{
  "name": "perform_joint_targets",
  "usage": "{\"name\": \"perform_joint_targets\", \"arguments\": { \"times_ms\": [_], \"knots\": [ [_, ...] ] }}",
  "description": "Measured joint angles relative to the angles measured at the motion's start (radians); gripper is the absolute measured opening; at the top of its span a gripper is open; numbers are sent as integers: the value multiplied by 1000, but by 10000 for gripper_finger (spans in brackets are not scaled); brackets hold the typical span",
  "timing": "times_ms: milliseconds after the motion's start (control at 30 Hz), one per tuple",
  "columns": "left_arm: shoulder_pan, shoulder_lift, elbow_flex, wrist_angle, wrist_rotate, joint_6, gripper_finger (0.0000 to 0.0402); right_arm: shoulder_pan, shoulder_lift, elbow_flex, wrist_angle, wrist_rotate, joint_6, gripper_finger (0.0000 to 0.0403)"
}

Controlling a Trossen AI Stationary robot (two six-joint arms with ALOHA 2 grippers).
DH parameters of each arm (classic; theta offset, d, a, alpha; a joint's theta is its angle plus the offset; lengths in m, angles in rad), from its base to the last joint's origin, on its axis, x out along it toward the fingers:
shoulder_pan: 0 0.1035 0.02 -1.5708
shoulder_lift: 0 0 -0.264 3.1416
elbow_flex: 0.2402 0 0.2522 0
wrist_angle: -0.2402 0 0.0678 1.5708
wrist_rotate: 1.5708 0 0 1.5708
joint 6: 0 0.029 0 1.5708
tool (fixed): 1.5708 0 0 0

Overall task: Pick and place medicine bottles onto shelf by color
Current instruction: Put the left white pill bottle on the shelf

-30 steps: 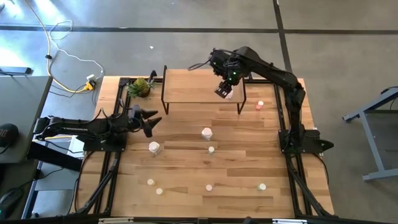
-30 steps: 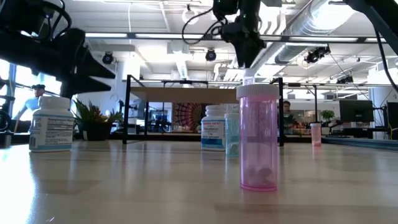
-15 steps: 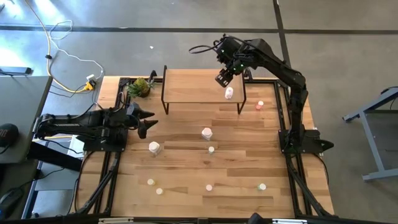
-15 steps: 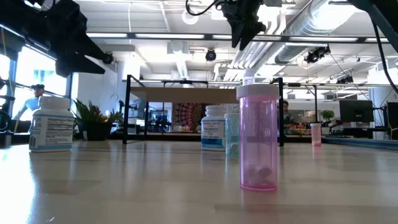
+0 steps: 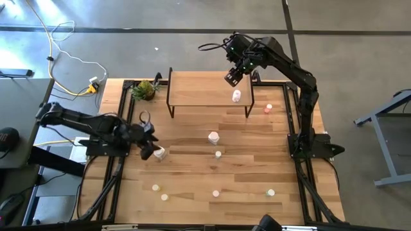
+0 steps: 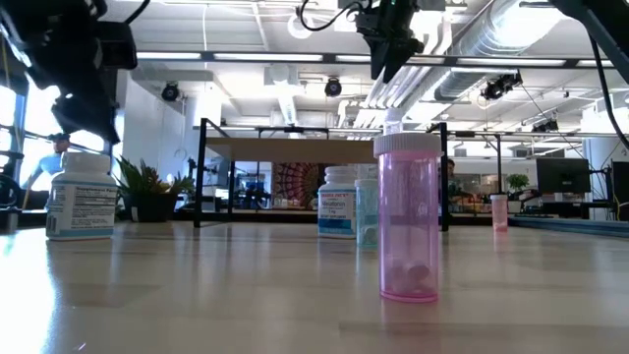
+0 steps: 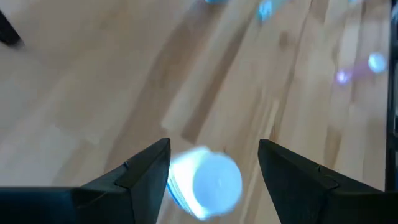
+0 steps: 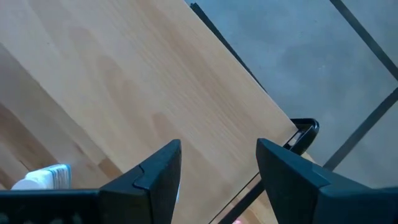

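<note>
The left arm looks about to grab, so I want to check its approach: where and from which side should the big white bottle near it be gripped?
Grip the white bottle across its round body, just below the cap, coming straight down. It stands upright on the table, and the open left gripper already hangs above it with a finger on either side.

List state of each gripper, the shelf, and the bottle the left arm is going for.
Left gripper: open, over the white bottle, not gripping.
Right gripper: open, empty, above the shelf.
Shelf: holds one bottle, near its right end.
White bottle: on the table.
</note>
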Motion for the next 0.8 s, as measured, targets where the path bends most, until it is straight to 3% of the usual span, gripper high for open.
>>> {"name": "perform_joint_targets", "arguments": {
  "times_ms": [400,800],
  "knots": [
    [-186,129,0,13,-108,-146,234,0,0,0,1,0,-45,199],
    [-218,269,0,39,-146,-170,234,0,0,0,13,1,-56,199]
  ]
}}
